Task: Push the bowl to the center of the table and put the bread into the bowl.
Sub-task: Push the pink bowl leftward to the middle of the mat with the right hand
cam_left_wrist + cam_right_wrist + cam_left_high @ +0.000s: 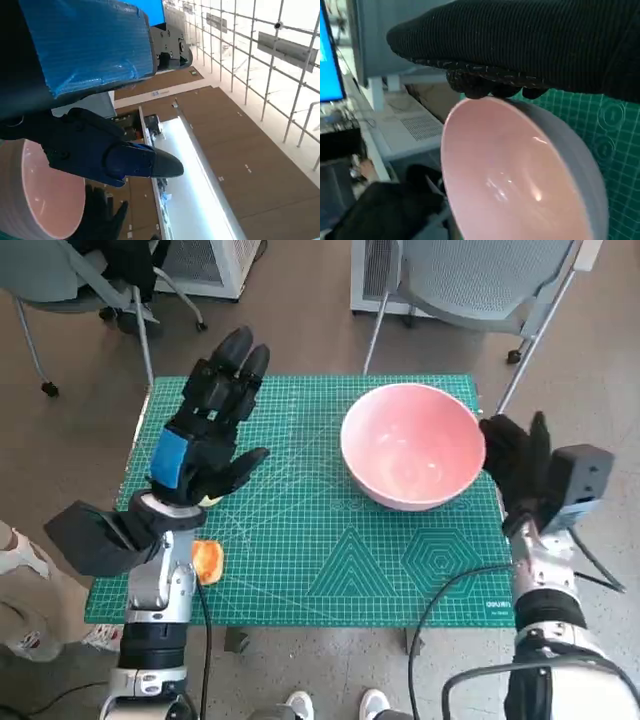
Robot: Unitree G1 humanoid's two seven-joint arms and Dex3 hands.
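Observation:
A pink bowl [413, 445] stands on the right back part of the green mat [330, 560]. My right hand [515, 465] is beside its right rim with the fingers curled against it, holding nothing. In the right wrist view the gloved fingertips [490, 86] lie at the rim of the bowl [520, 175]. An orange-brown piece of bread [207, 560] lies near the mat's front left, partly hidden by my left forearm. My left hand [210, 425] hovers above the mat's left side, fingers spread and empty. The left wrist view shows the bowl [35, 200] and the right hand [102, 217] beyond it.
The mat covers the small table, whose edges are close on all sides. Chair legs [385, 325] and chairs stand behind the table. A person's feet [330, 705] show at the front edge, and another shoe [20, 550] at the left.

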